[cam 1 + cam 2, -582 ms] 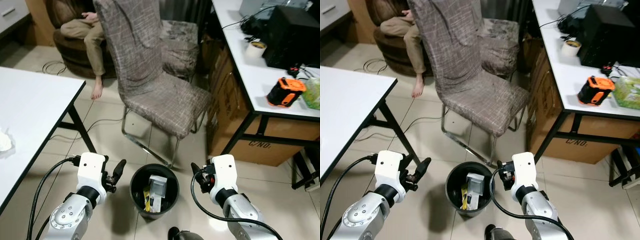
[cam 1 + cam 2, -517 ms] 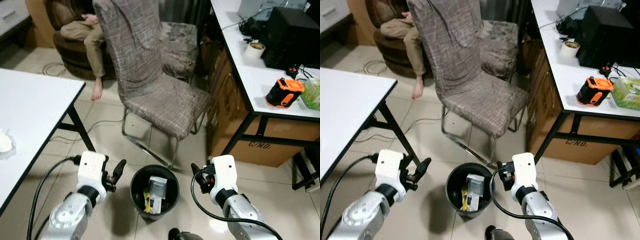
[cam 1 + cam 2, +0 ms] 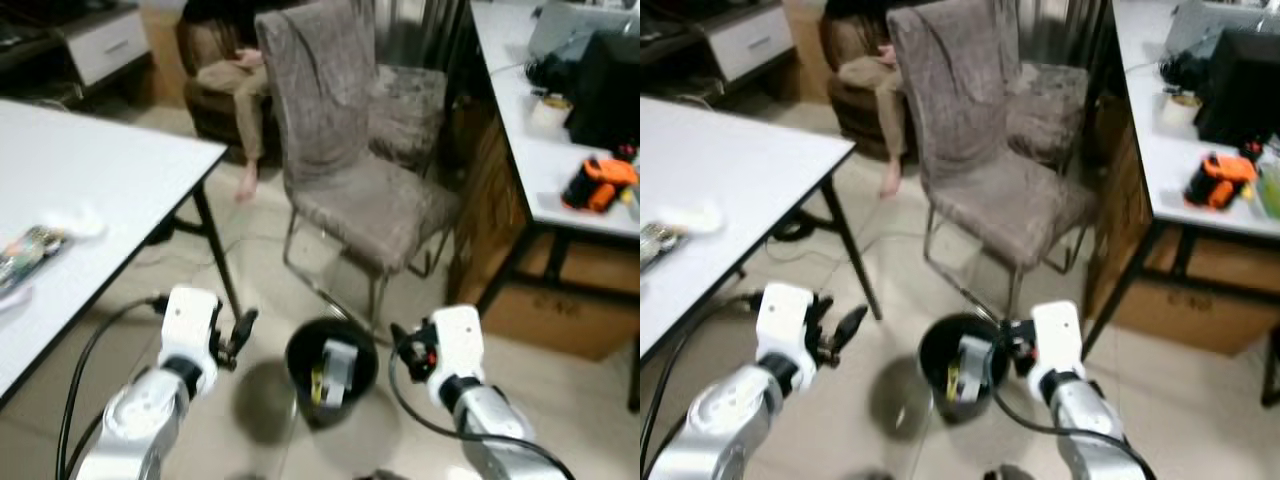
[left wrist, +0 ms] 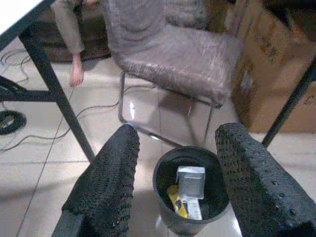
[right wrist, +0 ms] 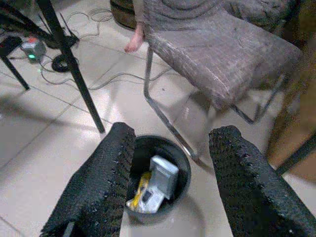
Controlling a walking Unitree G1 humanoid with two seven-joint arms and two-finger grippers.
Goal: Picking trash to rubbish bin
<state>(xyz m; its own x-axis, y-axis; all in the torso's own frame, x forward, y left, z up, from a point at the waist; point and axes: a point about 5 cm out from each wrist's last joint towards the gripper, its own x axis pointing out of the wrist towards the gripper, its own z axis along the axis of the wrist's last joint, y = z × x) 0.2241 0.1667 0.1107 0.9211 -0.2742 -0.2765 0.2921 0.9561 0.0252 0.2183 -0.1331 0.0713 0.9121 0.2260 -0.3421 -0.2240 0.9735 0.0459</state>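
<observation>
At the far left of the frame a white table (image 3: pixel 90 180) slopes toward the viewer, carrying a crumpled white scrap (image 3: pixel 78 222) and a blurred multicoloured wrapper (image 3: pixel 28 248) near its left edge. In the lower left, the left gripper (image 3: pixel 240 335) sits high above the tiled floor (image 3: pixel 250 250), its two black fingers spread apart and empty. Beside it, at lower centre, stands a round black rubbish bin (image 3: pixel 300 352) on the floor, between the two grippers; inside it lie a pale grey box (image 3: pixel 338 360) and a yellow piece of trash (image 3: pixel 318 380). Above the bin, at centre, is a chair (image 3: pixel 350 170) draped in grey-brown fabric on a chrome frame. Behind it, in the upper left of centre, a person (image 3: pixel 235 85) sits in a dark armchair, one bare foot on the floor. In the lower right, the right gripper (image 3: pixel 405 350) hovers well above the level of the bin's rim, its fingers likewise held wide open and holding nothing. At the right edge a second white table (image 3: pixel 560 190) holds an orange and black tool (image 3: pixel 598 185), a roll of tape (image 3: pixel 551 108) and a black box (image 3: pixel 610 70). A cardboard box (image 3: pixel 550 300) stands underneath that table.
</observation>
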